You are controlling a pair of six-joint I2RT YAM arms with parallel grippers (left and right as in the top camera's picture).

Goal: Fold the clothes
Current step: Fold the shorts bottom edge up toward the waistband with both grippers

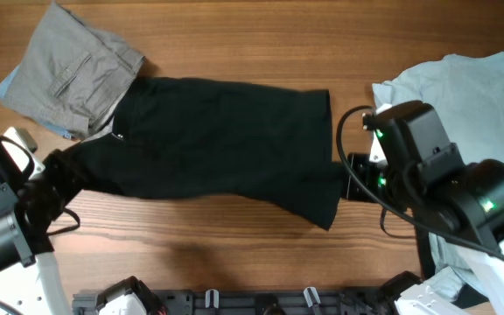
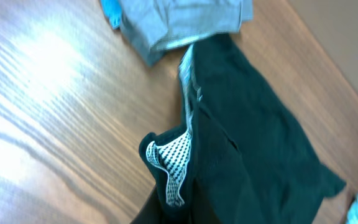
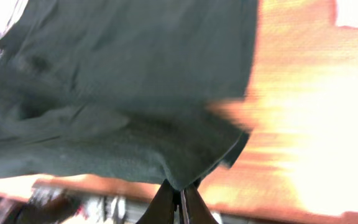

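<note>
Black trousers (image 1: 217,136) are held up, stretched above the middle of the wooden table (image 1: 234,44). My left gripper (image 1: 59,171) is shut on the waist end at the left; the left wrist view shows the waistband's checked lining (image 2: 173,158). My right gripper (image 1: 346,184) is shut on the leg-end hem at the right, and the right wrist view shows the dark cloth (image 3: 123,93) pinched between the fingers (image 3: 180,196).
Folded grey trousers (image 1: 73,70) lie at the back left over a light blue garment (image 1: 7,86). A pale blue garment (image 1: 471,96) is heaped at the right, under my right arm. A rack of parts (image 1: 234,302) runs along the table's front edge.
</note>
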